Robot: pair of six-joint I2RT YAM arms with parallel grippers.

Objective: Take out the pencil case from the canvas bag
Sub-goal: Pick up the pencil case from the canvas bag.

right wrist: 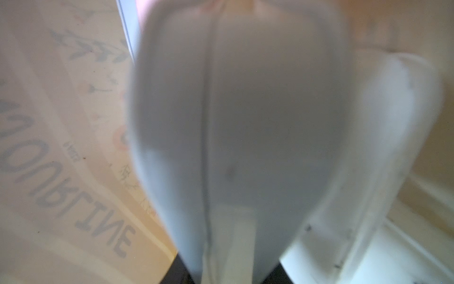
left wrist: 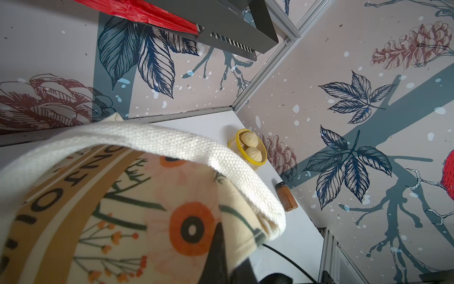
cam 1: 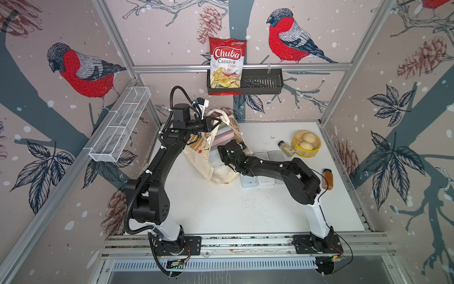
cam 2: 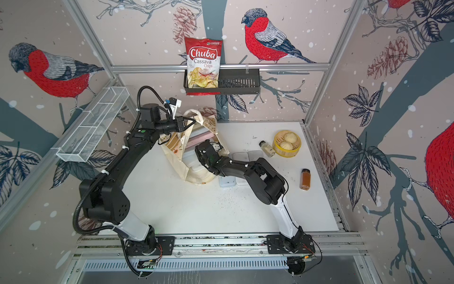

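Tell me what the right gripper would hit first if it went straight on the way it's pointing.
Probably the pale item filling the right wrist view: the right gripper points into the canvas bag, and its jaws are partly open. It is too blurred to identify.

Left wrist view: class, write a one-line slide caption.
Left gripper holds the canvas bag up by its cream handle; bun steamer and spice jar beyond.

chip bag [cam 1: 227,62], in black basket [cam 1: 261,82]: read "Chuba Cassava Chips" | canvas bag [cam 1: 196,157], below the basket: tan-band lettering was unreadable
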